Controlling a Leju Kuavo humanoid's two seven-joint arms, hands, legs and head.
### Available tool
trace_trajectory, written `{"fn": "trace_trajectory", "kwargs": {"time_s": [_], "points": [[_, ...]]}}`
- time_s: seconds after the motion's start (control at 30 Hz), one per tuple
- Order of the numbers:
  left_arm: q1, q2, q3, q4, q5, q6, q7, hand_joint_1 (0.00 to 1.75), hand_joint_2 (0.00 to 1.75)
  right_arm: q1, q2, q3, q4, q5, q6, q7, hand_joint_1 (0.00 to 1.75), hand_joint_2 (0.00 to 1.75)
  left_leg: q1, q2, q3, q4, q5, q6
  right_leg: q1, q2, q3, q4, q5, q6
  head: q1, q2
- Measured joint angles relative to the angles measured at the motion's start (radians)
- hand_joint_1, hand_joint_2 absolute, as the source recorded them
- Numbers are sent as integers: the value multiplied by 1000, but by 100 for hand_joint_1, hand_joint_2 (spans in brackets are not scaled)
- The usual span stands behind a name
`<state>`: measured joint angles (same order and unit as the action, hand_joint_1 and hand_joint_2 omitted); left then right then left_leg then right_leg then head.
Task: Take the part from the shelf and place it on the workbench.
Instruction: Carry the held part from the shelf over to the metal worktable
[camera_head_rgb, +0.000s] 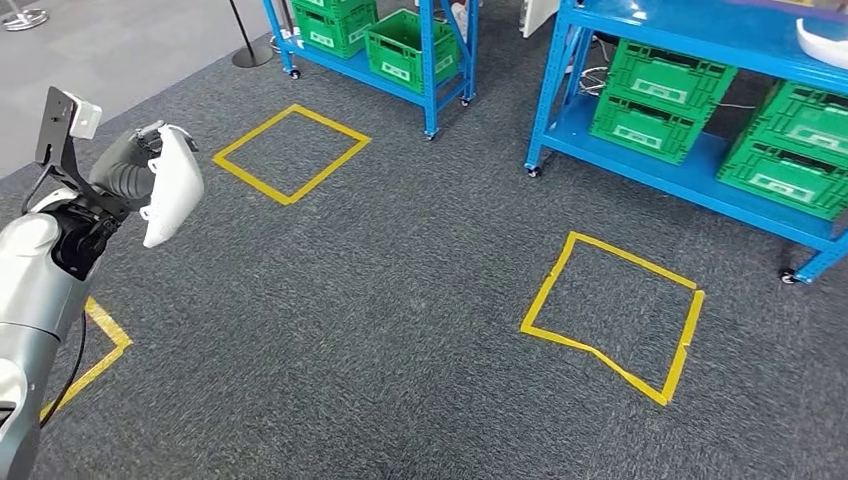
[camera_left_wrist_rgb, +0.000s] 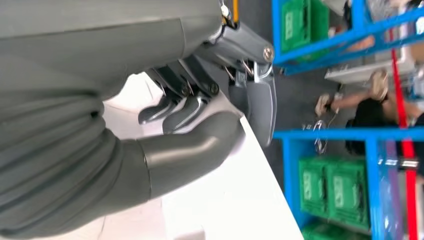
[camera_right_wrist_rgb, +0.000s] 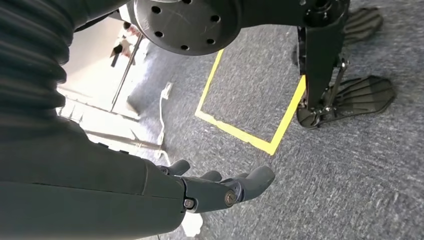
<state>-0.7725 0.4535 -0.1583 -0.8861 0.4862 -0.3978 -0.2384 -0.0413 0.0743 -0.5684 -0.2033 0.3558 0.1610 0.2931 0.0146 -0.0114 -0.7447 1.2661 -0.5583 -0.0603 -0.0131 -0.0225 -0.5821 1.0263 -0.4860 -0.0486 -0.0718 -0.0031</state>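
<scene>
Left hand (camera_head_rgb: 135, 165) grasping white part (camera_head_rgb: 175, 197), fingers mostly hidden behind it, well apart from blue shelf (camera_head_rgb: 560, 90). Right hand (camera_right_wrist_rgb: 220, 187) released, fingers apart, partly cut off.

White part (camera_left_wrist_rgb: 235, 200) cut off by frame edge, left hand (camera_left_wrist_rgb: 200, 115) partly covering it

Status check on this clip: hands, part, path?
Left robot hand grips the white part, raised at the robot's left. Right robot hand hangs empty, fingers apart, above the carpet. Blue shelves ahead; workbench unidentified.
</scene>
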Motion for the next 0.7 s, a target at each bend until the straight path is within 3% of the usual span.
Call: {"fn": "trace_trajectory", "kwargs": {"time_s": [0.03, 0.07, 0.13, 0.2, 0.23, 0.3, 0.33, 0.4, 0.47, 0.5, 0.53, 0.57, 0.6, 0.63, 0.7], "points": [[10, 0, 0, -5, -1, 0, 0, 175, 175, 1, -1, 0, 0, -2, 0, 0, 0, 175, 2, 5, -9, 25, -3, -2, 0, -14, 0, 0, -1, 0, 0, 0], [19, 0, 1, -10, -1, 0, 0, 175, 175, 1, -1, 0, 0, -3, 0, 0, 0, 175, 4, 9, 2, 10, 13, -4, 0, -28, 0, 1, -2, 2, 0, 0], [25, 0, 3, -21, -2, 1, 0, 175, 175, 0, -2, 0, 0, -5, 0, 0, 0, 175, 5, 41, 73, -115, 69, -3, 1, -54, 1, 4, -6, 7, 0, 0], [25, -2, 5, -32, -4, 2, 0, 175, 175, 0, -3, 0, 0, -6, 0, 0, 0, 175, -3, 78, 134, -223, 100, 8, 6, -77, 4, 7, -12, 17, 1, 0], [26, -2, 6, -36, -6, 4, 0, 175, 175, 0, -3, 0, 0, -6, 0, 0, 0, 175, -7, 85, 144, -244, 102, 16, 9, -88, 6, 7, -14, 23, 2, 0], [31, -3, 7, -41, -10, 6, 2, 175, 175, -2, -4, 0, 0, -6, 0, 0, 0, 175, -9, 59, 141, -245, 105, 31, 12, -109, 11, 5, -16, 34, 4, 0], [34, -3, 9, -43, -12, 8, 3, 175, 175, -3, -4, 0, 0, -6, 0, 1, 0, 175, -7, 48, 140, -247, 107, 37, 10, -105, 13, 9, -21, 40, 4, 0], [34, -2, 13, -48, -13, 10, 4, 175, 175, -5, -4, 0, 0, -5, 1, 1, 0, 175, -2, 26, 139, -252, 113, 51, 6, -54, -6, 59, -57, 49, 6, 0], [36, -2, 16, -50, -13, 6, 4, 175, 175, -2, -4, 0, 0, -1, 1, 0, 0, 175, -2, 4, 136, -252, 116, 59, 4, 6, -65, 186, -121, 51, 9, 0], [41, -2, 17, -50, -12, 4, 3, 175, 175, 0, -4, 0, 0, 1, 1, 0, 0, 175, -3, -9, 134, -251, 116, 60, 4, 17, -97, 250, -144, 51, 10, 0], [50, -1, 20, -52, -10, 1, 2, 175, 175, 3, -4, 0, 0, 2, 0, 0, 0, 175, -4, -23, 133, -250, 116, 61, 5, 22, -116, 287, -151, 50, 10, 0], [58, 2, 23, -55, -9, 0, 1, 175, 175, 4, -4, 0, 0, 3, 0, 0, 0, 175, -5, -37, 133, -248, 116, 61, 5, 24, -118, 286, -137, 49, 10, 0], [66, 4, 27, -59, -8, 0, 0, 175, 175, 5, -4, 0, 0, 3, -1, 0, 0, 175, -5, -51, 132, -246, 116, 60, 5, 27, -100, 244, -108, 46, 10, 0], [72, 7, 30, -65, -6, 0, 0, 175, 175, 5, -4, 0, 0, 4, -1, 0, 0, 175, -4, -64, 132, -243, 115, 58, 4, 41, -68, 176, -71, 43, 10, 0], [81, 12, 36, -77, -4, 0, 1, 175, 175, 5, -4, 0, 0, 4, -1, -3, 0, 175, -5, -91, 126, -236, 115, 49, 0, 85, -13, 59, -27, 38, 10, 0]]}}
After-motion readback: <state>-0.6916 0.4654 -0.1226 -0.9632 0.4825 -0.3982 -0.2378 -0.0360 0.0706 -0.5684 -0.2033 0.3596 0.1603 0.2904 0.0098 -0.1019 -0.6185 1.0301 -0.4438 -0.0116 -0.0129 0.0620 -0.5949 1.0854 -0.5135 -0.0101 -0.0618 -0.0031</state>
